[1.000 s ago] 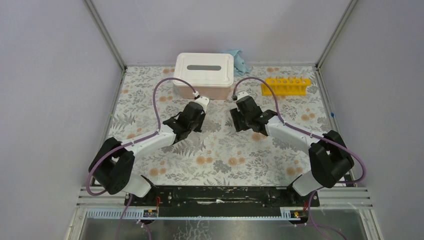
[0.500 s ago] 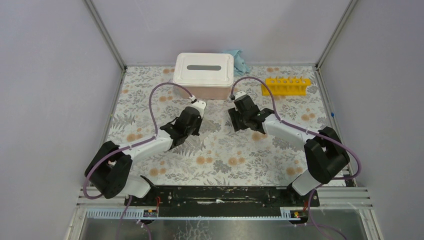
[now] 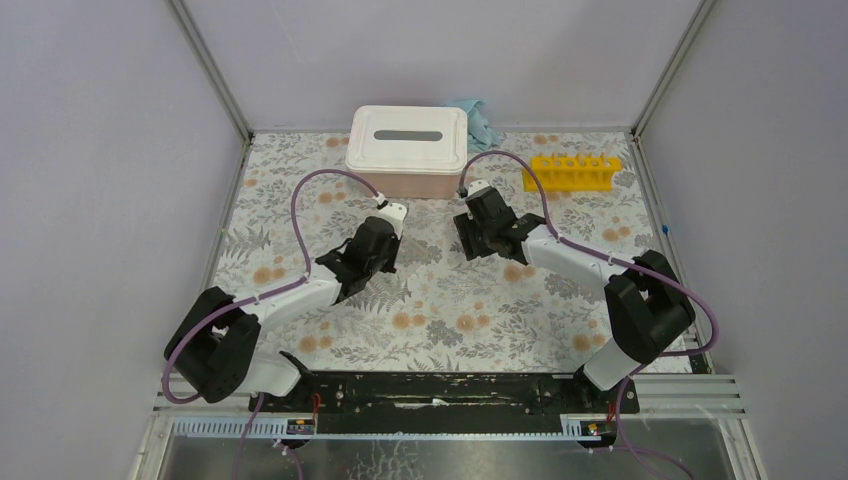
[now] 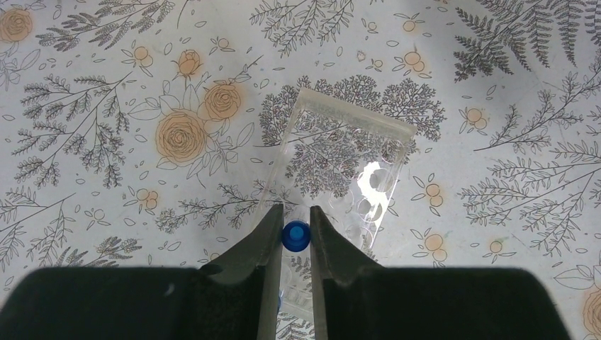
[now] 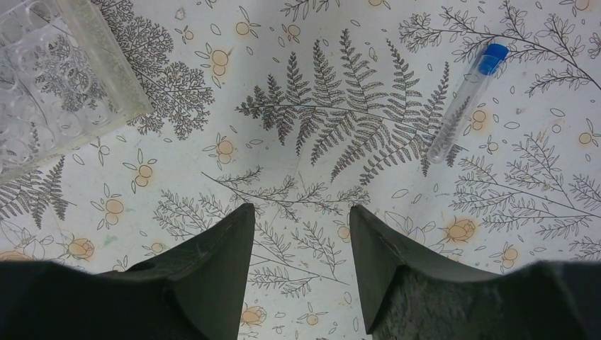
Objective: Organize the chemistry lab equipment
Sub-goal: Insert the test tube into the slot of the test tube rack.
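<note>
My left gripper is shut on a tiny blue-capped clear tube, seen cap-on, above the near end of a clear plastic rack with round holes that lies on the floral mat. My right gripper is open and empty above the mat. A second blue-capped tube lies flat on the mat, ahead and to the right of it. The clear rack's corner shows at its upper left. The long yellow test-tube rack stands at the back right. The wire ring and the red-spouted bottle are out of view.
A white lidded box with a slot in its lid stands at the back centre. A blue cloth lies behind its right corner. Grey walls enclose the mat on three sides.
My left arm has drawn back toward the near left with its gripper. My right gripper has shifted slightly toward the far left.
</note>
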